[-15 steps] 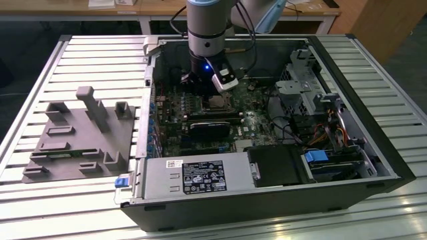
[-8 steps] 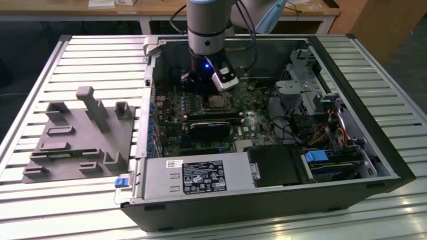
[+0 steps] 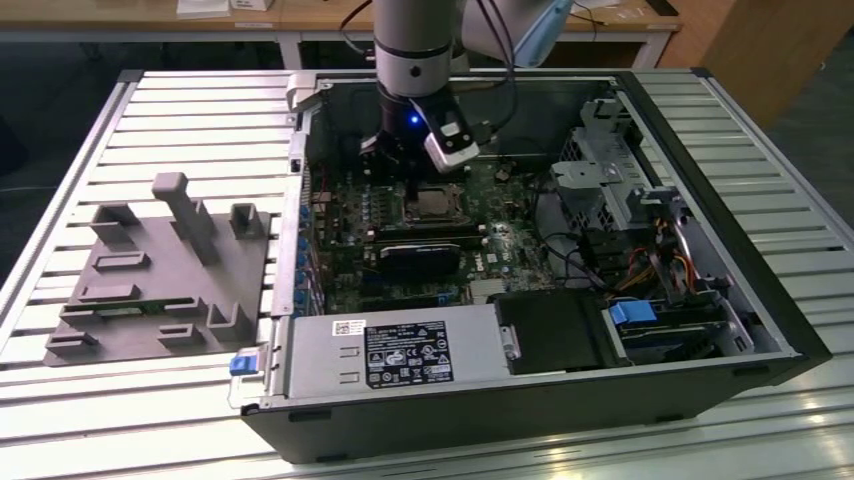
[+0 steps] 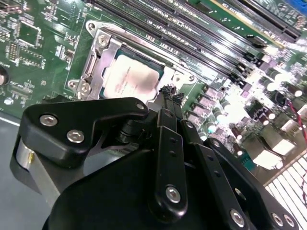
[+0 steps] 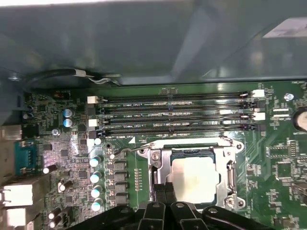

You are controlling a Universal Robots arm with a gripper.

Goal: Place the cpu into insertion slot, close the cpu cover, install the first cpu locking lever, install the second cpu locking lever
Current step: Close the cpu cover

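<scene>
So the cpu [image 5: 194, 179] is sitting in the insertion slot [image 5: 192, 153] on the motherboard [image 5: 62, 153], right beside the memory slots [image 5: 177, 115], with the cpu cover [image 5: 230, 172] lying flat around its edges. We see the gripper [image 4: 170, 94] with fingers pressed together on nothing, tips at the cover's edge.

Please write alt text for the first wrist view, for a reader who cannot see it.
A small square chip with a silvery metal top sits in its socket on a green circuit board, framed by a thin silvery metal cover plate. The black tool, shut, is at the socket's edge.
</scene>
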